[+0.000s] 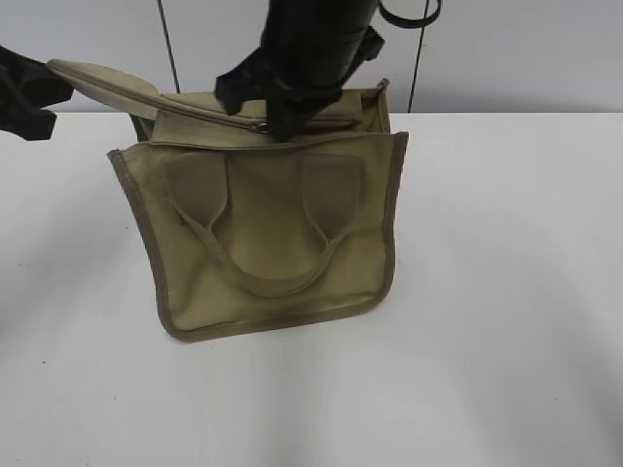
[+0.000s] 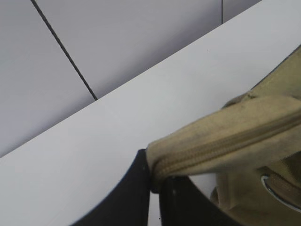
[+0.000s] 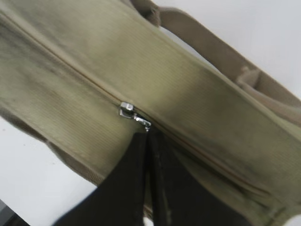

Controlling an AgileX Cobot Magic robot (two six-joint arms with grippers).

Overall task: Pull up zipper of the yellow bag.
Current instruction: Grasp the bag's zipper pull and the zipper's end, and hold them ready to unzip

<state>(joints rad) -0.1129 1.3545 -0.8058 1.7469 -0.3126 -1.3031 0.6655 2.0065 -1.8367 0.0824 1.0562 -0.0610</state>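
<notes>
The yellow bag [image 1: 273, 243] is a khaki canvas tote with brown trim and a looped handle, at the back middle of the white table. Its zipper [image 1: 195, 110] runs along the top. My left gripper [image 1: 44, 92] is shut on the bag's left top corner and holds the zipper's end [image 2: 197, 153] stretched out to the left. My right gripper [image 1: 282, 122] reaches down at the middle of the top and is shut on the small metal pull [image 3: 134, 115]. The zip line [image 3: 70, 66] looks closed on one side of the pull.
The white table [image 1: 487, 341] spreads in front and to the right of the bag. A grey panelled wall [image 1: 516, 49] stands close behind the table's back edge.
</notes>
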